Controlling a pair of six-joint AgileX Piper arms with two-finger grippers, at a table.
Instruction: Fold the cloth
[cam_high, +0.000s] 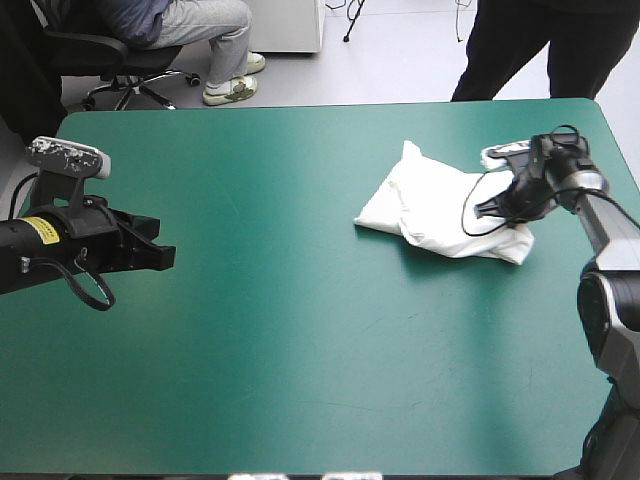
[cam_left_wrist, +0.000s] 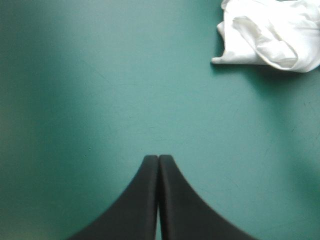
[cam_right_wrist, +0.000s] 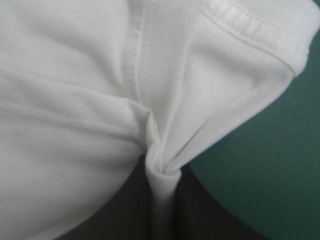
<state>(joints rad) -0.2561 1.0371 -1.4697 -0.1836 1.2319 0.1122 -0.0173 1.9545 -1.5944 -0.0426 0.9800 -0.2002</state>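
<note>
The white T-shirt (cam_high: 440, 205) lies as a crumpled heap on the right part of the teal-green table. My right gripper (cam_high: 497, 208) is down at the heap's right side, shut on the T-shirt. In the right wrist view a pinched fold of the T-shirt (cam_right_wrist: 150, 100) rises from between the black fingers (cam_right_wrist: 200, 215), with a hem seam running ahead. My left gripper (cam_high: 168, 257) hovers over the table's left side, far from the heap. Its fingers (cam_left_wrist: 145, 200) meet in one pointed arch, holding nothing. The T-shirt (cam_left_wrist: 270, 35) shows far ahead of the left gripper, off to one side.
Bare teal-green cover (cam_high: 300, 330) spreads between the left gripper and the heap and toward the front edge. The heap lies close to the table's right edge (cam_high: 625, 160).
</note>
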